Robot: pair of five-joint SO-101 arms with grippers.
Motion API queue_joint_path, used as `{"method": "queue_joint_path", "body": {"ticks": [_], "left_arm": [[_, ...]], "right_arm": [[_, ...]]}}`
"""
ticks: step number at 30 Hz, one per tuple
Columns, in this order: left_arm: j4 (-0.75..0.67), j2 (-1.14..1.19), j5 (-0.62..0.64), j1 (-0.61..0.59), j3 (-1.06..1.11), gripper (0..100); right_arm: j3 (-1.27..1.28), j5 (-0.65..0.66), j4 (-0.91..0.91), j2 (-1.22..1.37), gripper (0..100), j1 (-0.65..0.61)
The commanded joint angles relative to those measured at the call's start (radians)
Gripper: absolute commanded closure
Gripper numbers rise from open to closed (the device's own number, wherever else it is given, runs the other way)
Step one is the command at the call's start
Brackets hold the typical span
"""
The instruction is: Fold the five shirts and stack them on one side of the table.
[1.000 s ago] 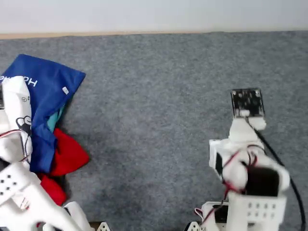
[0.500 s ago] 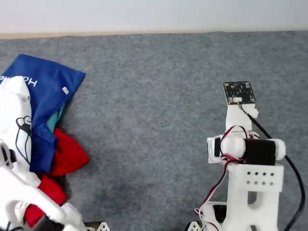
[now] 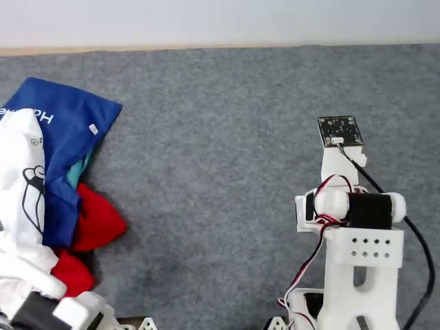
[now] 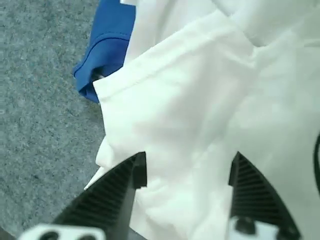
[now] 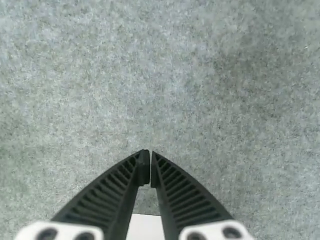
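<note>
Grey felt mat, pale wall

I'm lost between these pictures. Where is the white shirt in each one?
High view: white shirt at the left edge, lying over the blue shirt.
Left wrist view: white shirt close up, just past the open left gripper.
Right wrist view: grey table past the shut right gripper.
Shared landmark: the blue shirt, peeking out beside the white shirt.

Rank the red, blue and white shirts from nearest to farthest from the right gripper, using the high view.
1. Red shirt, at left: near edge closest to the right gripper.
2. Blue shirt, also at left.
3. White shirt, at the far left edge, beyond both.
</note>
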Motion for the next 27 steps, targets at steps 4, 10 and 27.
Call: {"method": "queue_joint_path", "body": {"ticks": [4, 10, 27], "left_arm": [[-0.133, 0.132, -0.005, -0.083, -0.093, 73], [-0.196, 0.235, -0.005, -0.098, -0.159, 73], [-0.091, 0.479, -0.002, -0.092, -0.384, 72]], "right_arm": [[-0.046, 0.011, -0.002, 0.004, 98.7, 0.01], [0.018, 0.011, -0.004, 0.004, 98.7, 0.007], [0.055, 0.011, -0.051, 0.004, 98.7, 0.007]]}}
